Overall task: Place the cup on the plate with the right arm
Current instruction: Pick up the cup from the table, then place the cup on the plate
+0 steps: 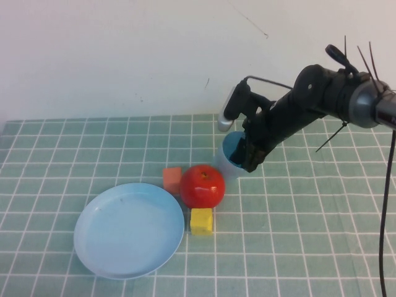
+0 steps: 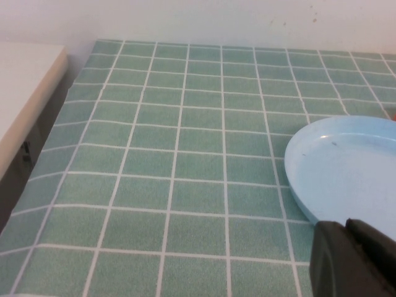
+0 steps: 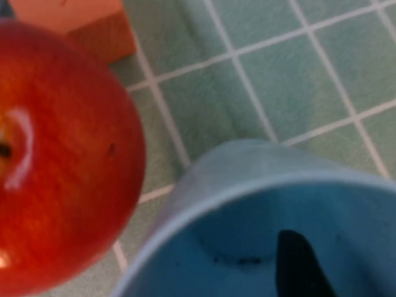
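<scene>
The small light blue plastic cup [image 1: 230, 159] stands upright on the green checked tablecloth [image 1: 297, 235], just behind the red apple [image 1: 202, 185] and well apart from the round light blue plastic plate [image 1: 129, 230]. My right gripper [image 1: 250, 159] reaches down at its rim; one dark finger [image 3: 301, 263] sits inside the cup, probably to pinch the wall, though I cannot tell whether I have clamped yet. An orange block [image 1: 172, 179] and a yellow block [image 1: 201, 221] crowd the apple, so lifting clear first looks wise. My left gripper [image 2: 352, 260] waits near the plate's edge, fingers' state unclear.
</scene>
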Motion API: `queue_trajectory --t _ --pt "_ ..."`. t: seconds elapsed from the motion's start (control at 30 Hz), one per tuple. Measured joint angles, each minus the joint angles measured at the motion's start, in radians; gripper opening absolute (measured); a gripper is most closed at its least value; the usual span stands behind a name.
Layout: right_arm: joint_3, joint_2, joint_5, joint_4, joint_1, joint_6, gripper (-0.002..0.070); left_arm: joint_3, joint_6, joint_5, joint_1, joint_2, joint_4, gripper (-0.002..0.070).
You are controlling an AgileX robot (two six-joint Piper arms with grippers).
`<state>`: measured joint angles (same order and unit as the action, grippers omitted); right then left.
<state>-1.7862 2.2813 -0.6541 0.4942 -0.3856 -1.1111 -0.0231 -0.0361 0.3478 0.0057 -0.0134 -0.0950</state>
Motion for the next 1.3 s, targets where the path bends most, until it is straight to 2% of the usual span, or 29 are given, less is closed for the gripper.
queue_trajectory --t 0.13,0.2,0.53,0.73,0.83,0.97,1.17,1.3 --pt "0.0 0.009 -0.027 -0.003 0.0 0.007 0.0086 0.0 0.0 0.0 0.0 0.0 0.0 -0.0003" --pt "0.0 0.009 -0.027 -0.003 0.0 0.014 0.0046 0.0 0.0 0.0 0.0 0.0 0.0 -0.0003" --pt "-0.017 -0.044 -0.029 0.017 0.0 0.052 0.0039 0.0 -0.002 0.0 0.0 0.0 0.0 -0.0003" --pt "-0.169 -0.076 -0.179 0.106 -0.015 0.172 0.0039 0.0 -0.002 0.0 0.0 0.0 0.0 -0.0003" --pt "-0.273 -0.076 -0.306 0.069 -0.061 0.244 0.0038 0.0 -0.002 0.0 0.0 0.0 0.0 -0.0003" --pt "-0.364 -0.067 -0.408 -0.065 -0.163 0.337 0.0038 0.0 -0.002 0.0 0.0 0.0 0.0 -0.0003" --pt "-0.385 -0.022 -0.457 -0.16 -0.316 0.404 0.0038 0.0 -0.002 0.0 0.0 0.0 0.0 -0.0003" --pt "-0.385 0.019 -0.468 -0.173 -0.36 0.41 0.0038 0.0 -0.002 0.0 0.0 0.0 0.0 -0.0003"
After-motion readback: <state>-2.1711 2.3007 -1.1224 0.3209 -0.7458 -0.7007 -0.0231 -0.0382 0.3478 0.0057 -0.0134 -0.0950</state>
